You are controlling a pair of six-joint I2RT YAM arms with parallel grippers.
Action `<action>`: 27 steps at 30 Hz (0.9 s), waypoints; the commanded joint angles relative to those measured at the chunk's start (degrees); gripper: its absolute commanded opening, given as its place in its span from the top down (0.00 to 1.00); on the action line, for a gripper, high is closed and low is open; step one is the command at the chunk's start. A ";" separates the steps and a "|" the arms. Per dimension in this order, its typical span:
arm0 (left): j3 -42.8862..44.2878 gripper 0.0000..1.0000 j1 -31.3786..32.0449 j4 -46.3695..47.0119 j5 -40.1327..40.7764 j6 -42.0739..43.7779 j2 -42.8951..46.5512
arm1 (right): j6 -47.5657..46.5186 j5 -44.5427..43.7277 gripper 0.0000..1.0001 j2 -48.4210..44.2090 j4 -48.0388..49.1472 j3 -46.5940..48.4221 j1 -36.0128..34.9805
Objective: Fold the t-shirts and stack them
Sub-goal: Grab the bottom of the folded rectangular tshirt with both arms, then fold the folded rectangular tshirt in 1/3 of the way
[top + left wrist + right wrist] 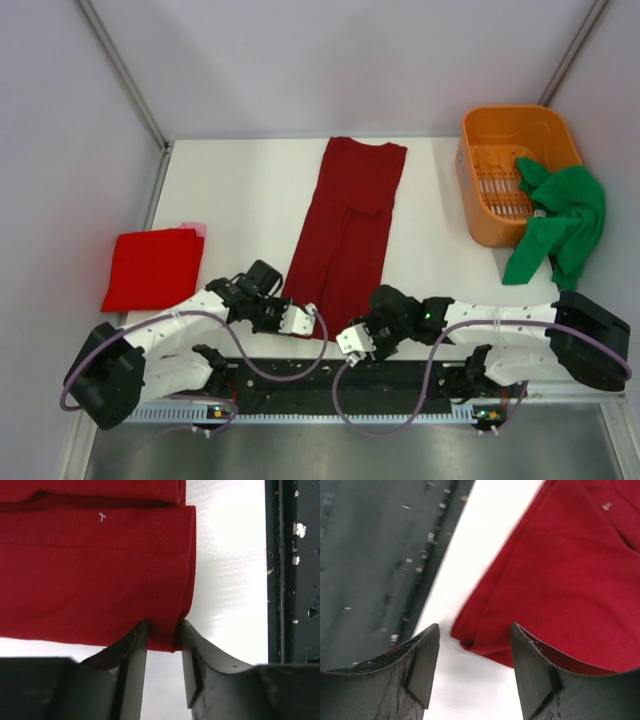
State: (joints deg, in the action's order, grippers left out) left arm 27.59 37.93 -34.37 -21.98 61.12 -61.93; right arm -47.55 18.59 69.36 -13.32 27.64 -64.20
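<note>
White worktop [250,190] carries a folded red shirt [152,268] at its left edge. At centre the maroon shirt [348,230] lies lengthwise. The left gripper [164,630] is narrow, pinching its near hem corner. The right gripper [475,630] is wide, astride the other near corner. Far-right corner: green shirt [560,225] draped over basket [500,130].

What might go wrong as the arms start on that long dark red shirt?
1. The left gripper straddles only the very corner of the maroon shirt; so small a bite may slip when lifted.
2. The right gripper is open, with the other corner off-centre between its fingers; closing might catch only some layers, giving a crooked fold.
3. The green shirt droops over the basket rim and might slide farther out.
</note>
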 commanded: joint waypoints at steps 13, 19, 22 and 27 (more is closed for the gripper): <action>18.61 1.00 -1.37 -3.34 4.04 -10.75 -9.60 | 3.52 -4.44 1.00 -8.18 1.71 3.82 8.81; 34.60 1.00 -5.14 -3.77 6.94 -14.63 -21.02 | 2.55 -1.63 1.00 -4.16 10.32 8.74 22.44; 43.40 1.00 -8.30 -3.42 8.96 -15.77 -27.43 | 1.06 -1.63 1.00 2.42 15.23 12.87 27.80; 55.44 1.00 -11.04 -3.77 10.81 -16.47 -37.54 | -0.96 -3.47 1.00 12.53 23.07 19.63 33.87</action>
State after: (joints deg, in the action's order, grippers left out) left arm 75.02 28.60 -38.61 -13.50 46.44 -94.02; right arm -46.19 15.38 76.38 0.34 41.69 -33.89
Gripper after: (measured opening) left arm 0.017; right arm 0.011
